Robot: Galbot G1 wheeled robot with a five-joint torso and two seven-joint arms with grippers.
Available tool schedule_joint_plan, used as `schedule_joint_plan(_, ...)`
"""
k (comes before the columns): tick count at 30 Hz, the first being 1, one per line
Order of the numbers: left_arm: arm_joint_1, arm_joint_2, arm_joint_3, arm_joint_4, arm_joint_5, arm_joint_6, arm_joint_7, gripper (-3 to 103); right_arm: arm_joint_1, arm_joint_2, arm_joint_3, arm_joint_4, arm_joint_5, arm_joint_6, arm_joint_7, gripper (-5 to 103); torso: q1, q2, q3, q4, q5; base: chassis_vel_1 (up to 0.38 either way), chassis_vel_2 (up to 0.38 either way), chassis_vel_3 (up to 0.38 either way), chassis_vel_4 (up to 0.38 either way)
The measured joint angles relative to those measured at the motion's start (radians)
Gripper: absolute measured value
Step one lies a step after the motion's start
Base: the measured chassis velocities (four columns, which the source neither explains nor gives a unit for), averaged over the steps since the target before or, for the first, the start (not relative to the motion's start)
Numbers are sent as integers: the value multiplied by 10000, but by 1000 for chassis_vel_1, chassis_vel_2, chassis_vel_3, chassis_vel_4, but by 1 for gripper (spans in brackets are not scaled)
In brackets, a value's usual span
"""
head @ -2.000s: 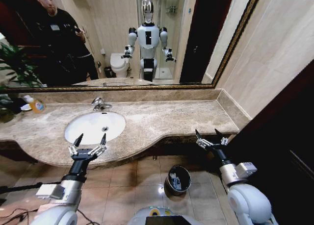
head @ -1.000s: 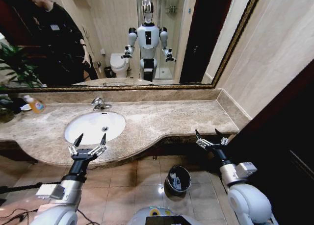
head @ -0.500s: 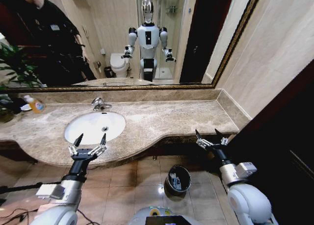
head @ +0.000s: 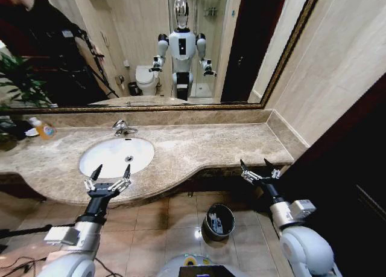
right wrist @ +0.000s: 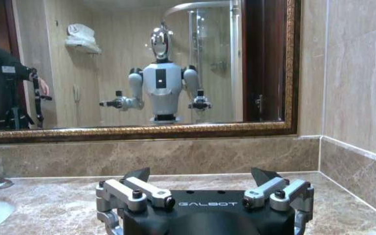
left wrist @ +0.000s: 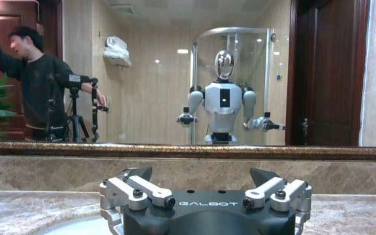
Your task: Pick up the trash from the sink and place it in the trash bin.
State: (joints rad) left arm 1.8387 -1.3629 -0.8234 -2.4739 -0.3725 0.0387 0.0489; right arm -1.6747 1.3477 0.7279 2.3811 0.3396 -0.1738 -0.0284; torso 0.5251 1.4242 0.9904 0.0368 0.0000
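Nothing of the robot's has shifted over the last couple of seconds: both arms sit exactly where they were, and only the person reflected in the mirror has drifted toward the edge.

Left hand hovers at the front lip of the bench, just before the sink, its fingers spread wide with nothing between them. Right hand hangs off the far right end of the bench, near the corner, likewise spread and empty. Both wrist views look straight at the mirror over open, idle fingers.

From where I stand the white basin looks bare; I see no tubes or wrappers lying in it, only the drain. Down on the tiled floor, between the two arms, the trash bin stands with something pale inside it, most likely the trash already dropped there, though it is too small to make out piece by piece.

A small bottle of orange liquid stands at the far left of the bench beside the plant, untouched.

My reading is that the job is finished, or very nearly: the basin is emptied, the bin holds the pieces, and both arms rest in a waiting pose.
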Motion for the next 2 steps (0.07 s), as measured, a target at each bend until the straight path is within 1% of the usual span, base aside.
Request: schedule_joint_plan(2, 0, 0, 0, 0, 0, 0, 0, 100, 0, 0, 0, 0, 0, 0, 0, 100, 0, 0, 0, 0, 0, 0, 0, 0, 0)
